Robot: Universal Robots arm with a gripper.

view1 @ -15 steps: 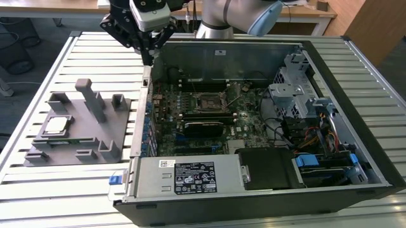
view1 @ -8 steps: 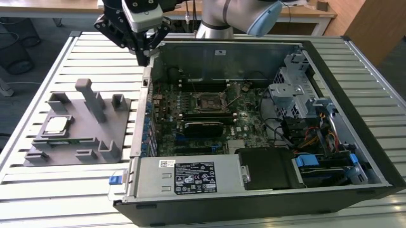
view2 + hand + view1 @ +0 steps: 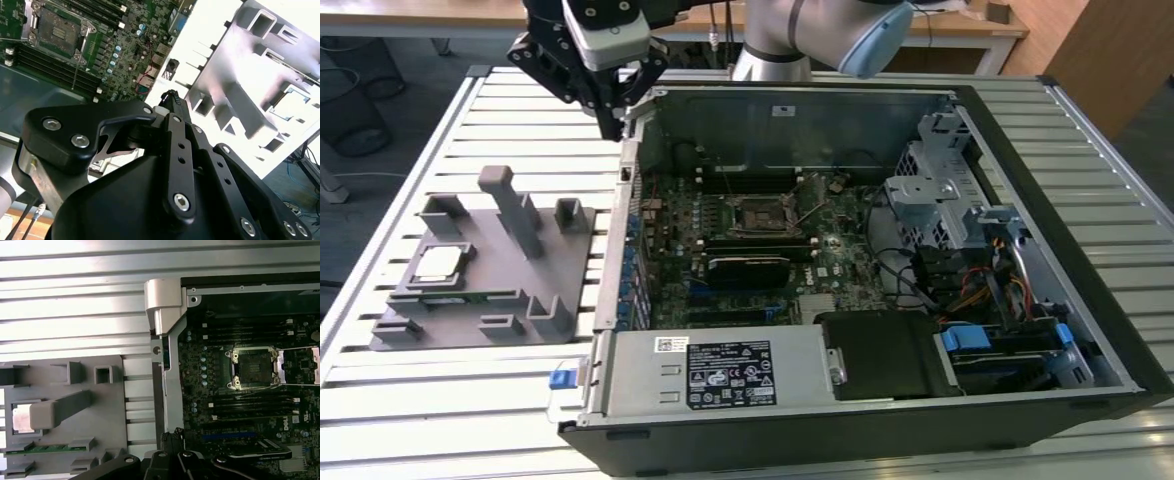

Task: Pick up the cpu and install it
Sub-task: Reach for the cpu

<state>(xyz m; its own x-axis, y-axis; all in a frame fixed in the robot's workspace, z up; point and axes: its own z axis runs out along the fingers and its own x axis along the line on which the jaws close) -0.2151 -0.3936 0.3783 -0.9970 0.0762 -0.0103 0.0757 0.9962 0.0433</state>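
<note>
The cpu (image 3: 438,265), a small silver square, lies in a recess of the grey holder (image 3: 480,315) at the exterior view's left. In the first wrist view the cpu (image 3: 20,417) is partly covered by a grey post. My gripper (image 3: 611,128) hangs above the far left corner of the open computer case (image 3: 854,400), well away from the cpu. Its black fingers meet at the tip with nothing between them, as the gripper (image 3: 172,96) shows in the second wrist view. The open socket (image 3: 761,213) sits in the middle of the motherboard, also seen as the socket (image 3: 255,367) in the first wrist view.
A green memory stick (image 3: 47,449) lies in the holder beside the cpu. Tall grey posts (image 3: 514,210) rise from the holder. The case's side wall (image 3: 620,250) stands between holder and motherboard. Drive cages and cables (image 3: 961,260) fill the case at the exterior view's right.
</note>
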